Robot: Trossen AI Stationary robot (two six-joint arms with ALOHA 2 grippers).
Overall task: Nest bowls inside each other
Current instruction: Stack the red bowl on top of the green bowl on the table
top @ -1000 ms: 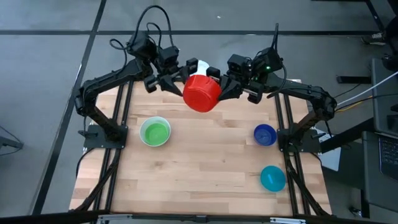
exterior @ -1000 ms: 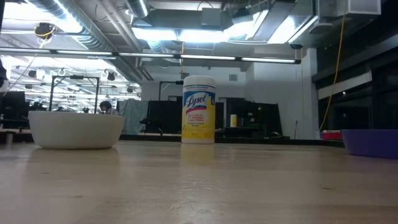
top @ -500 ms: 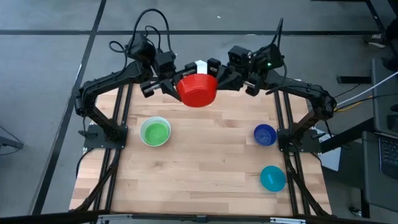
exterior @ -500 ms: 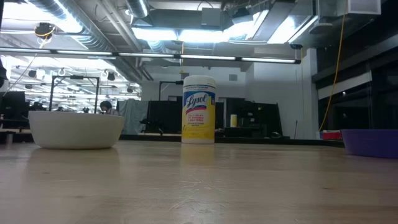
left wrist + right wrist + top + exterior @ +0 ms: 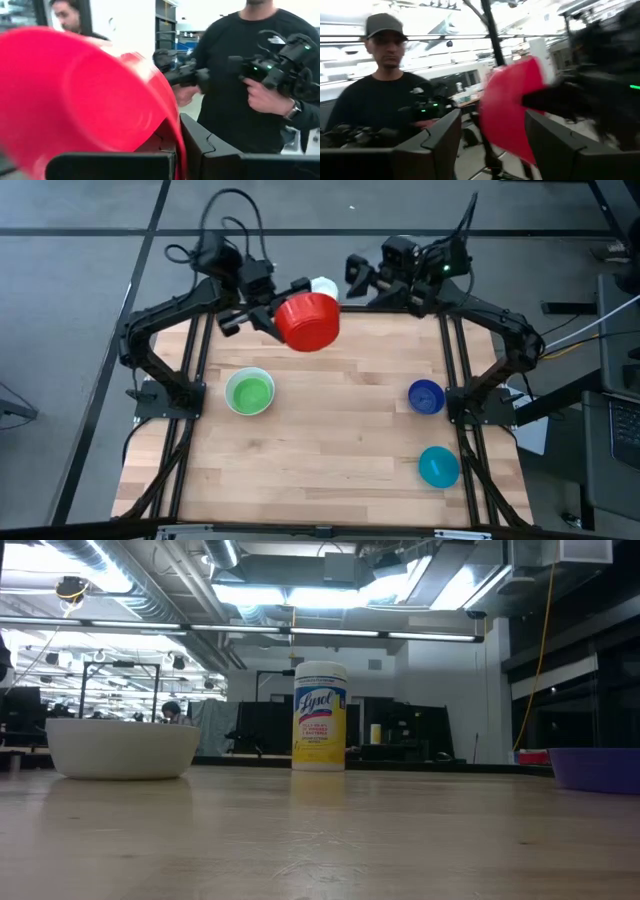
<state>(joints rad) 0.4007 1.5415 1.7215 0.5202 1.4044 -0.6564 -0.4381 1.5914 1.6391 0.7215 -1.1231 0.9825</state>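
My left gripper [image 5: 272, 320] is clamped on the red bowl's [image 5: 307, 321] rim, holding it up over the table's [image 5: 340, 440] far edge, tipped on its side. My right gripper [image 5: 362, 278] has its fingers spread and empty, just beside the bowl. Green bowl in white bowl [image 5: 249, 392], dark blue bowl [image 5: 426, 396] and teal bowl [image 5: 438, 466] sit upright.

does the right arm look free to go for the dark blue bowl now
Probably yes: the right end effector is open and holds nothing, the dark blue bowl sits uncovered on its side, and the left end effector holds the red bowl.
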